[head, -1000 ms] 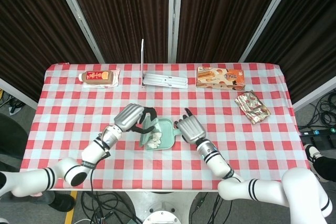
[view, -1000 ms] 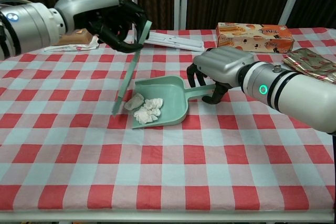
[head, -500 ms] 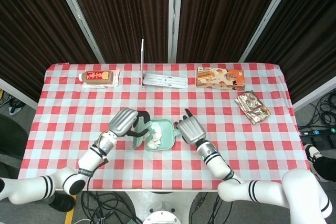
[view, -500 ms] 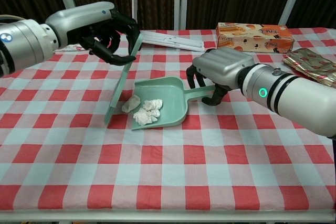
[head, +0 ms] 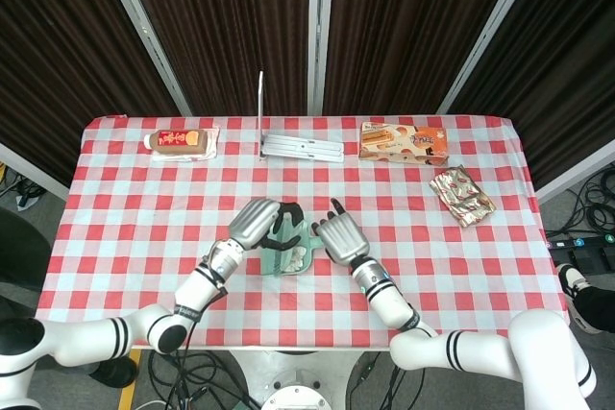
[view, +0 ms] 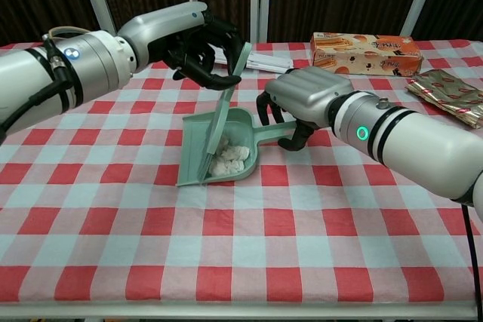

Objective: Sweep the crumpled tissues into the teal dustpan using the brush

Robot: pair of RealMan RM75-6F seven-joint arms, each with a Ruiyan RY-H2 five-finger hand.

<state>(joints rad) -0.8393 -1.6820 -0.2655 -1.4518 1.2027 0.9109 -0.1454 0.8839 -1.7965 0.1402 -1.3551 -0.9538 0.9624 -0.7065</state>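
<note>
Fingers of our left hand (view: 198, 44) curl around the slim teal brush (view: 220, 109), which slants down into the teal plastic dustpan (view: 195, 157). Our right hand (view: 300, 102) grips the dustpan's handle. White crumpled tissues (view: 229, 159) lie inside the dustpan, just beside the brush tip, on the red-checked counter (view: 249, 246).

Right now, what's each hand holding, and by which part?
Left hand grips the brush by its upper handle. Right hand holds the teal dustpan by its handle.
</note>
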